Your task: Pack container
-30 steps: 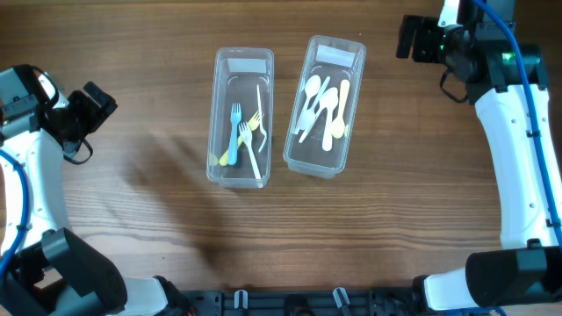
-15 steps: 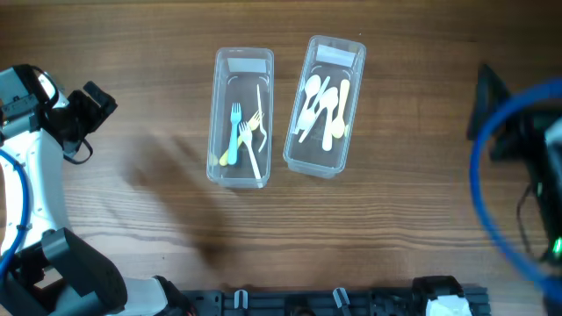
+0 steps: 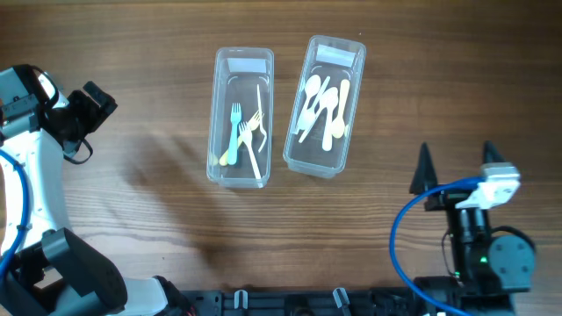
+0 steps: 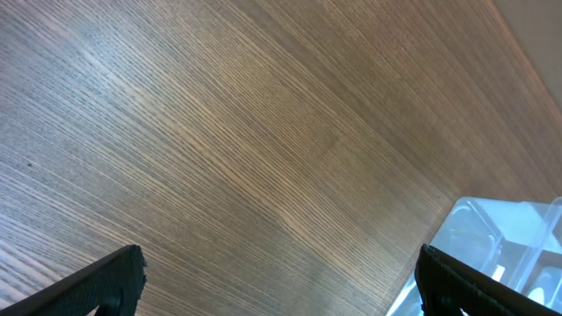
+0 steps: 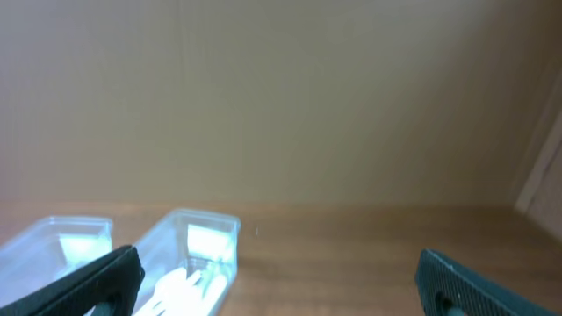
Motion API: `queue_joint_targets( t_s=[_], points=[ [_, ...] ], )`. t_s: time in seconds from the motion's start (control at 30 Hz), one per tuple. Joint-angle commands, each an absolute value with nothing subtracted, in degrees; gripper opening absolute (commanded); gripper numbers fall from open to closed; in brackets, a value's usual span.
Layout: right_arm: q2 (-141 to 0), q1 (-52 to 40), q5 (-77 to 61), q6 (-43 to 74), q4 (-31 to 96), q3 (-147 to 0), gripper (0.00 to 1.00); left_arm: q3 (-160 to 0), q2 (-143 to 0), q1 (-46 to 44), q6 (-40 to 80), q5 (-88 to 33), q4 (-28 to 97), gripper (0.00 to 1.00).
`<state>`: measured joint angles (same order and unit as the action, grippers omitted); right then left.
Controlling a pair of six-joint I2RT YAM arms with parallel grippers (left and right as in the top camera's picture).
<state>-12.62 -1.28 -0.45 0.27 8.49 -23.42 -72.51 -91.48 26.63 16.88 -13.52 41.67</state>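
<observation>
Fork container (image 3: 226,96) beside spoon container (image 3: 307,156), white labels (image 3: 245,63) unreadable; left tool (image 4: 279,263), right tool (image 3: 456,149) both wide.

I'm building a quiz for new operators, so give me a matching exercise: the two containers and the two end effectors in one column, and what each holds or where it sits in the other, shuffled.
1. fork container
2. spoon container
3. left end effector
4. right end effector

A. open, above the table's right side, facing both containers
B. holds white and cream spoons
C. open, left of both containers, above bare wood
D. holds a blue fork among pale ones

Pairs: 1-D, 2-B, 3-C, 4-A.
</observation>
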Motion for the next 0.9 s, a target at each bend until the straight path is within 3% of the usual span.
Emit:
queue_joint_targets(
  t_s=[0.0,0.33,0.87],
  points=[
    [-8.01,-1.08,-2.66,-0.03,4.10,-15.57,1.00,-73.10,-90.72,26.81,17.37,-13.82,41.65,1.00],
    [-0.16,-1.08,-5.67,-0.08,3.60,-6.61,1.00,-73.10,-90.72,26.81,17.37,-13.82,41.65,1.00],
    [-0.19,-1.08,-5.85,-3.09,-0.54,-0.32,1.00,-73.08,-90.72,26.81,17.39,-13.82,41.65,1.00]
  ],
)
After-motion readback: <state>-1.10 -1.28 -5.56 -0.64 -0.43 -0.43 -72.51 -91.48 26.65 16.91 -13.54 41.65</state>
